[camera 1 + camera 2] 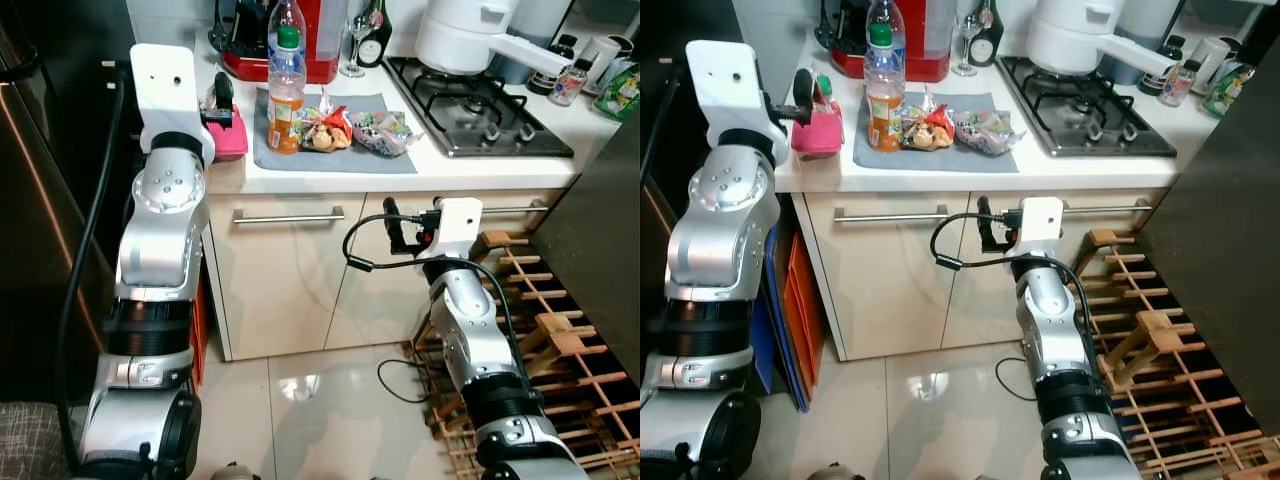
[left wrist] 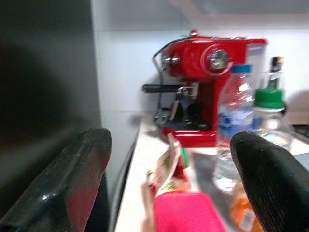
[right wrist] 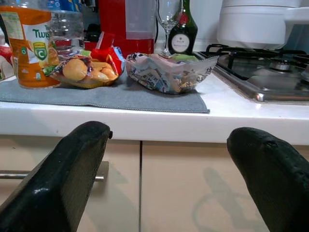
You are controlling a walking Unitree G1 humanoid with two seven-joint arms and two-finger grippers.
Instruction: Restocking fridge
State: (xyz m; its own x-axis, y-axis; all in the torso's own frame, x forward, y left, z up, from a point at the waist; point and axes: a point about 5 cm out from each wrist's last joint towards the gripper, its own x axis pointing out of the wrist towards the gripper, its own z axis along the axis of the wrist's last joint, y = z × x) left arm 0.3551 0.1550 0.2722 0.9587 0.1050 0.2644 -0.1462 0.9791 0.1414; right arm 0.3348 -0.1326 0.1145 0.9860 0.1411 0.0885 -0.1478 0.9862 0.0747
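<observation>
At the frame's bottom our silver arms rise. The right gripper [image 1: 403, 226] hangs spread wide before the cabinet handle [image 1: 288, 215], beside a wooden rack [image 1: 545, 330] at lower right. Upper left, our left gripper [image 1: 807, 92] gapes wide over a pink pack [image 1: 818, 134]. On the surface's [image 1: 480, 165] grey mat [image 1: 330, 155] stand an orange bottle [image 1: 285, 95], label partly readable "Tw", and snack bags [image 1: 352, 128]; behind, a red coffee machine [image 2: 212, 92].

Bright, even kitchen light; glare on the floor tiles [image 1: 300, 385]; left wrist view soft, near fingers [image 2: 72, 183] blurred.
</observation>
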